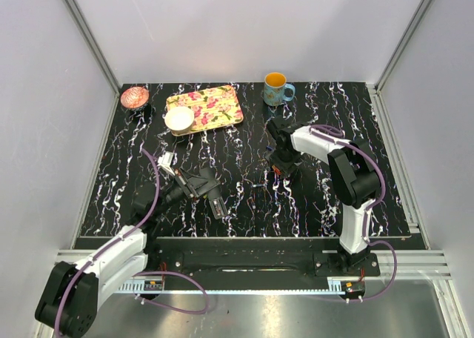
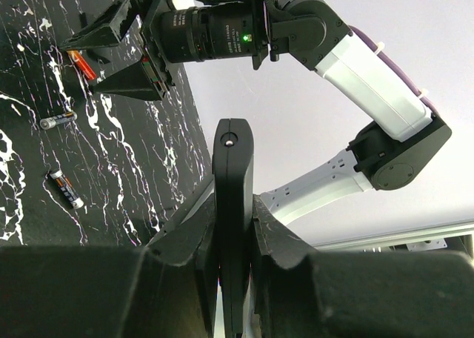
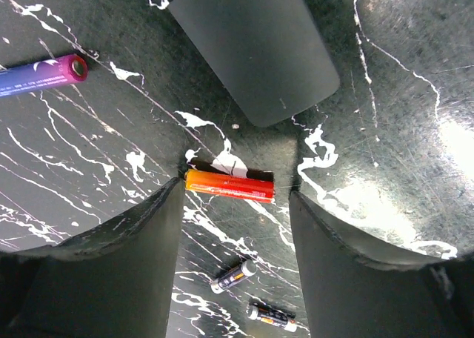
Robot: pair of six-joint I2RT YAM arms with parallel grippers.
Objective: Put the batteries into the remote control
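Observation:
My left gripper (image 1: pixel 207 188) is shut on the remote control (image 1: pixel 218 207), a slim black bar held edge-on between its fingers in the left wrist view (image 2: pixel 233 182), above the table. My right gripper (image 3: pixel 235 197) is open and low over the table, with the orange-red battery (image 3: pixel 229 184) lying crosswise between its fingertips. The purple-blue battery (image 3: pixel 41 75) lies to the left of it. Two small black batteries (image 3: pixel 235 275) (image 3: pixel 272 316) lie nearer the wrist. The right gripper (image 2: pixel 118 49) and the orange-red battery (image 2: pixel 81 64) also show in the left wrist view. No green battery is in view.
A flat black rounded plate (image 3: pixel 255 49) lies just beyond the orange-red battery. At the back of the table stand a floral tray (image 1: pixel 215 101), a white bowl (image 1: pixel 179 118), a pink bowl (image 1: pixel 135 97) and a blue mug (image 1: pixel 276 90).

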